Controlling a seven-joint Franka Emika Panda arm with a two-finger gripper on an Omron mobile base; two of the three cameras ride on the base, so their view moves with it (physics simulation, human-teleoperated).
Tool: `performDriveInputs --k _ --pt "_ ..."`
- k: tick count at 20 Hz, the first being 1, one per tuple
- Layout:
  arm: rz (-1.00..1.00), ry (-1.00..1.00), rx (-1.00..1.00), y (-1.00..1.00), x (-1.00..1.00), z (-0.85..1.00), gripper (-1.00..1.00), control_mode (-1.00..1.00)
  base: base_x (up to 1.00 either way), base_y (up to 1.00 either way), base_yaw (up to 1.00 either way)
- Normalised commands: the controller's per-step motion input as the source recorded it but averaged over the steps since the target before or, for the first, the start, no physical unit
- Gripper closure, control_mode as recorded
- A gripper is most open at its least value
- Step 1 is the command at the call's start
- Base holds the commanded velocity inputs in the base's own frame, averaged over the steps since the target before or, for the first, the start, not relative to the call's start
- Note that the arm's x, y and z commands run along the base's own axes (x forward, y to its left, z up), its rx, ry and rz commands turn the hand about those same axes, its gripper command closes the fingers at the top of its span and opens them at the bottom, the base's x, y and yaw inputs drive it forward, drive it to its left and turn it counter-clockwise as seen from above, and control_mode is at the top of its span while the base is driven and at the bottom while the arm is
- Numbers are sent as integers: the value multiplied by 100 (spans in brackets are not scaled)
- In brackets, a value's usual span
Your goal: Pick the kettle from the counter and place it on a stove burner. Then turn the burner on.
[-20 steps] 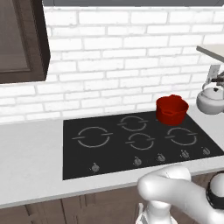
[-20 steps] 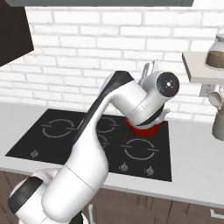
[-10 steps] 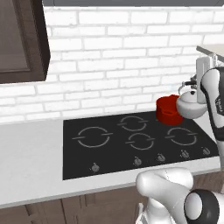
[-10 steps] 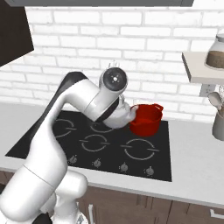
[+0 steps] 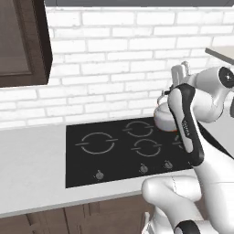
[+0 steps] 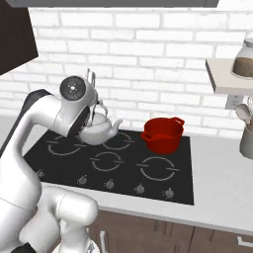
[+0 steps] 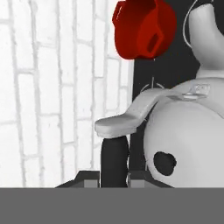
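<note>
The small silvery-white kettle (image 6: 98, 130) hangs above the back of the black cooktop (image 6: 123, 168), spout toward the red pot. My gripper (image 6: 97, 103) is shut on its thin arched handle (image 7: 127, 117). In the left base view the kettle (image 5: 162, 117) peeks out from behind my arm, under the gripper (image 5: 170, 93). The hand view has the handle's dark grip between the two fingers and the kettle's body (image 7: 188, 140) close at the right. The large stove burner (image 5: 97, 142) lies bare on the cooktop's left, left of and nearer than the kettle. The pale counter (image 5: 32, 164) surrounds the cooktop.
A red pot (image 6: 162, 134) sits on the back right burner, just right of the kettle's spout. Knobs (image 6: 140, 188) line the cooktop's front edge. At the right are a shelf (image 6: 227, 79) with a jar (image 6: 244, 59) and a utensil holder (image 6: 245, 141). A dark cabinet (image 5: 23, 41) hangs upper left.
The arm has swung left with the kettle, from the counter at the right, past the red pot, to above the back of the cooktop. The gripper stayed shut.
</note>
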Motion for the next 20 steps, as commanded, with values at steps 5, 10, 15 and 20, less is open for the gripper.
performDriveInputs --k 5,10,15,20 --pt "0 4 -8 100 23 -24 100 -100 0 0 0" --pt "0 8 -8 100 38 -34 100 -100 0 0 0" --pt "0 4 -14 100 60 -28 100 -100 0 0 0" --pt "0 1 -9 89 43 -21 100 -100 0 0 0"
